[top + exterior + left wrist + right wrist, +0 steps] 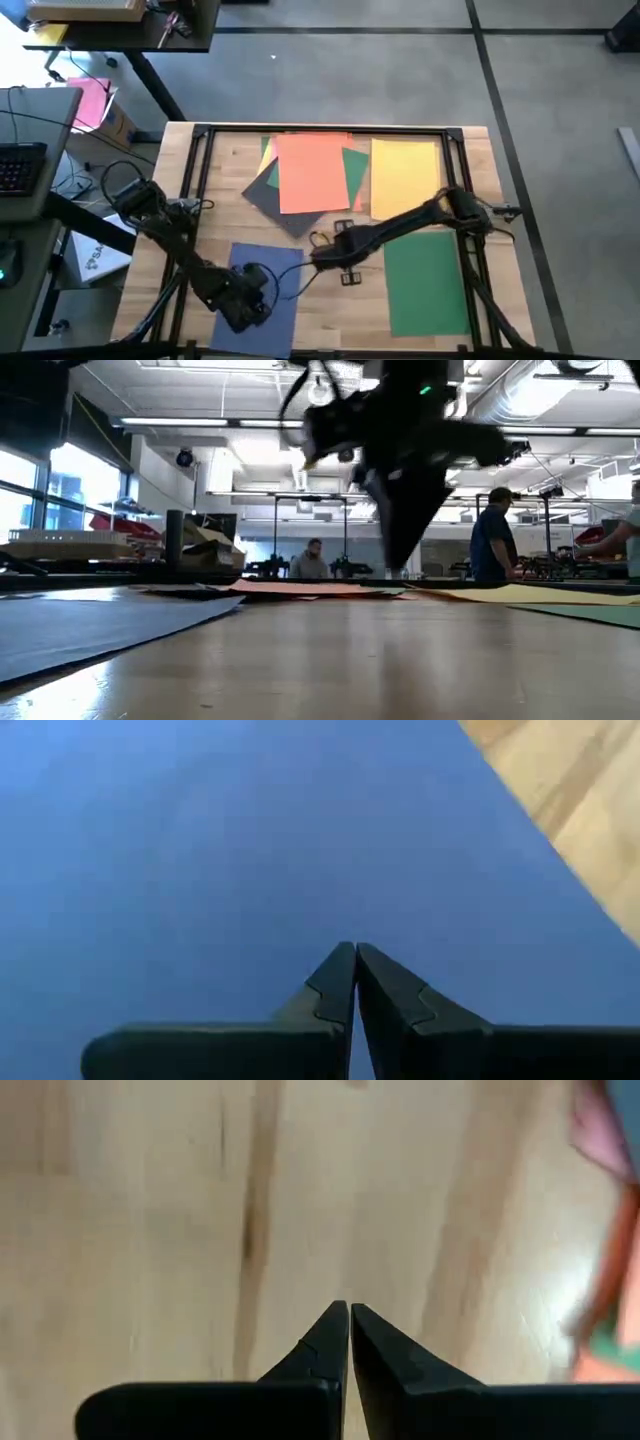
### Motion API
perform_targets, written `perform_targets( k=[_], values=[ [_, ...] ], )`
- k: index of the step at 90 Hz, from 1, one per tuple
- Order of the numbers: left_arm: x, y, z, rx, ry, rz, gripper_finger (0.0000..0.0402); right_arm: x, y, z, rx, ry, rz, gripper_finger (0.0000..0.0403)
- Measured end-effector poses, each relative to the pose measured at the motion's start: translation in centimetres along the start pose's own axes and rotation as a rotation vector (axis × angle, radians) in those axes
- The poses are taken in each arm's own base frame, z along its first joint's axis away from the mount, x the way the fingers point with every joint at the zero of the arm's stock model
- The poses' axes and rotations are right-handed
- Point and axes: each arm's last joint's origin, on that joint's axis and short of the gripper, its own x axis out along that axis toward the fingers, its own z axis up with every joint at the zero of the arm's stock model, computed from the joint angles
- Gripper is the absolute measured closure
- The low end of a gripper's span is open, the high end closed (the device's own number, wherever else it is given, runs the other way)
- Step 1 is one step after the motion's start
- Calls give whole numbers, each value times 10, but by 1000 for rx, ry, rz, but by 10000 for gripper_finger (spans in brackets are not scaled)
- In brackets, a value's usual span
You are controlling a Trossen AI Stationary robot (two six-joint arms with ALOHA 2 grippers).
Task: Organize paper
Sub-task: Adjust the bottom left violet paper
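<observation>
The wooden table [330, 320] has a dark frame [196, 170] along its sides and far edge. Behind it, in the low view, is a big hall with ceiling lights, desks and some people [494, 540] far away.

The paper is spread on the table. An orange sheet [312, 172] lies at the far middle, on top of a dark grey sheet [270, 192] and a green sheet [357, 172] that show at its sides. A yellow sheet [404, 175] is just beside this pile, on the right. A second green sheet [428, 282] lies alone at the near right, and a blue sheet [268, 262] at the near left.

The left gripper [354, 956] is over the blue sheet, with its fingertips pressed together. The right gripper [349, 1312] is over bare wood in the middle of the table, near the pile's front edge; its fingertips are together too, holding nothing.

Bare wood stays free between the blue sheet and the near green sheet.
</observation>
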Motion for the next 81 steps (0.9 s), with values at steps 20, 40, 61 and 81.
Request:
perform_targets(
  k=[20,40,61,81],
  values=[
    [1,27,-7,29,68,190,401,-18,-8,-41,165,-159,22,403],
    [-3,36,-14,86,128,277,401,-15,-12,-65,256,-282,64,403],
    [-5,40,-19,74,146,316,401,-7,-11,-65,248,-301,76,403],
    [-11,33,-17,85,142,316,401,-9,-10,-53,206,-434,34,403]
  ],
)
